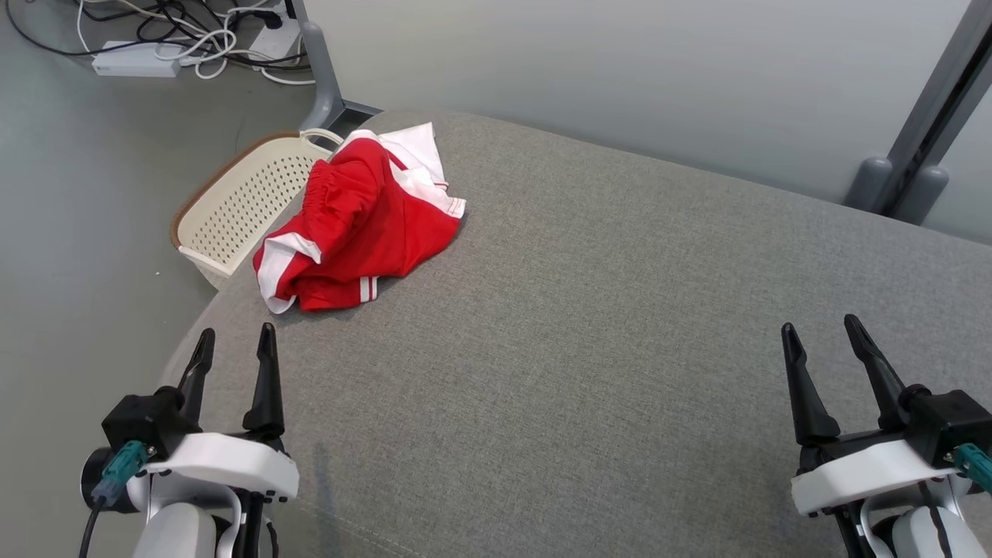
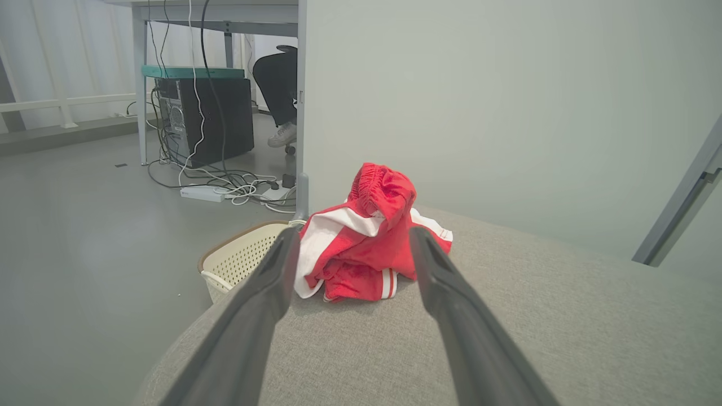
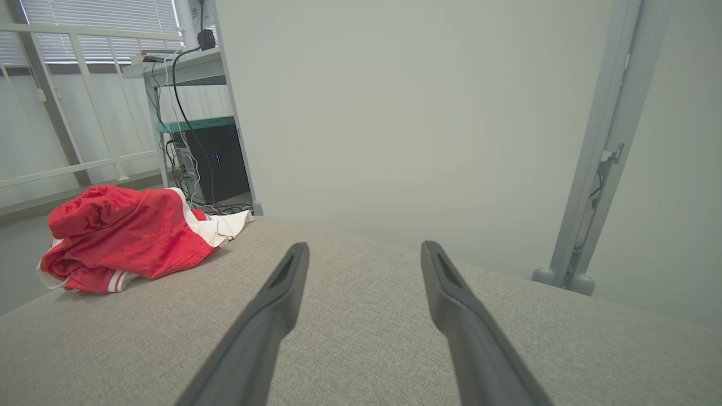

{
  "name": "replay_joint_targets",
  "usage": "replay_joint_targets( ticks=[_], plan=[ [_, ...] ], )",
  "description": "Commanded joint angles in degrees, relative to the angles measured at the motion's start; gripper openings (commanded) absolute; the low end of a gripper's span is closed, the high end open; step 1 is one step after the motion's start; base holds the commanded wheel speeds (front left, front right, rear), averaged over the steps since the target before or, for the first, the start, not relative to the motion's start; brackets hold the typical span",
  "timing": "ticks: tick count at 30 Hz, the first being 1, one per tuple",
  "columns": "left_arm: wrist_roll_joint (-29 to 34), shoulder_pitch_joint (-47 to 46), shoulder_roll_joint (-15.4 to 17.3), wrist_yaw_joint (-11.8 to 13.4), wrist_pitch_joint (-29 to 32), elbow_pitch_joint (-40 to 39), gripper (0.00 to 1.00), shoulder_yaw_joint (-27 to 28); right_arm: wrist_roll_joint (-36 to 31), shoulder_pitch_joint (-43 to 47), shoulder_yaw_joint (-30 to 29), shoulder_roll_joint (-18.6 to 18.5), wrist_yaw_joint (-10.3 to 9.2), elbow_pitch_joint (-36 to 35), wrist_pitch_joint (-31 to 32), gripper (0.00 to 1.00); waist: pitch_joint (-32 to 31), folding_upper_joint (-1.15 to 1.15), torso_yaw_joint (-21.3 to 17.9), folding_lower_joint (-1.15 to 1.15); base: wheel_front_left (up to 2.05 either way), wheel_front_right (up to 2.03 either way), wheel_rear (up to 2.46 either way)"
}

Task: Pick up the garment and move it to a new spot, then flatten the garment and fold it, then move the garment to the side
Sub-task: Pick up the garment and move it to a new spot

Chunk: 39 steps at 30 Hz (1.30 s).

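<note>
Fingers of the left gripper [image 1: 237, 332] and right gripper [image 1: 819, 325] stand spread wide, holding nothing, over the grey cushion [image 1: 620, 325], whose far left corner bears the crumpled red-and-white garment [image 1: 356, 232] beside a cream basket [image 1: 232, 205].

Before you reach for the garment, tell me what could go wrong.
1. The garment sits at the edge of the grey surface, beside the basket; a nudge from the open left pincer might tip it off.
2. It is crumpled in layers, so a pinch may catch only one fold and drag it bunched.
3. The open right pincer is far off, so a two-handed lift likely needs a long reach.
</note>
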Motion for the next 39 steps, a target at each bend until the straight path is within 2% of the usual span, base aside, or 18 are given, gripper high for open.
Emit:
replay_joint_targets(
  ticks=[1, 6, 12, 21, 27, 28, 29, 34, 39],
  plan=[
    [-0.5, -1.6, 0.1, 0.2, 0.0, 0.3, 1.00, -0.2, -0.3, -0.8, -0.1, -0.6, 0.13, -0.2, -0.3, 1.00, 0.5, 0.00, -0.2, 0.00, 0.00, 0.00, 0.00],
    [-0.9, -6.5, 0.1, -0.2, 0.0, 2.5, 1.00, -1.1, -0.9, -2.1, 0.3, -1.8, 0.13, -0.8, -0.3, 1.00, 3.8, 0.00, -1.7, 0.00, 0.00, 0.00, 0.00],
    [-2.4, -15.3, 1.5, -1.0, 0.1, 11.0, 1.00, -1.5, -1.3, -4.8, 2.0, -3.4, 0.13, -1.3, -0.3, 1.00, 9.1, 0.00, -5.3, 0.00, 0.00, 0.00, 0.00],
    [-5.4, -27.2, 6.0, -1.7, 2.1, 28.4, 1.00, -0.9, -0.1, -8.2, 3.7, -5.0, 0.12, -1.3, -0.3, 1.00, 14.2, 0.00, -9.9, 0.00, 0.00, 0.00, 0.00],
    [-6.5, -32.0, 8.2, -1.9, 2.0, 36.0, 1.00, -0.7, 0.2, -9.1, 3.9, -5.6, 0.12, -1.4, -0.3, 1.00, 16.1, 0.00, -10.9, 0.00, 0.00, 0.00, 0.00],
    [-6.5, -32.6, 8.4, -1.9, 2.0, 37.0, 0.48, -1.0, 0.2, -9.2, 3.8, -5.7, 0.12, -1.4, -0.3, 1.00, 16.2, 0.00, -10.9, 0.00, 0.00, 0.00, 0.00],
    [-6.6, -33.1, 8.6, -2.0, 1.8, 37.6, 0.00, -1.1, 0.3, -9.3, 3.8, -5.8, 0.12, -1.4, -0.3, 1.00, 16.3, 0.00, -10.9, 0.00, 0.00, 0.00, 0.00],
    [-6.4, -34.3, 9.0, -2.0, 0.8, 39.2, 0.00, -1.8, 0.2, -9.5, 3.4, -5.7, 0.12, -1.1, -0.3, 1.00, 16.3, 0.00, -10.4, 0.00, 0.00, 0.00, 0.00],
    [-6.5, -32.0, 8.9, -1.9, -0.1, 35.3, 0.00, -1.2, 0.1, -8.6, 3.1, -4.8, 0.12, -0.7, -0.3, 1.00, 14.5, 0.00, -10.1, 0.00, 0.00, 0.00, 0.00]
  ],
)
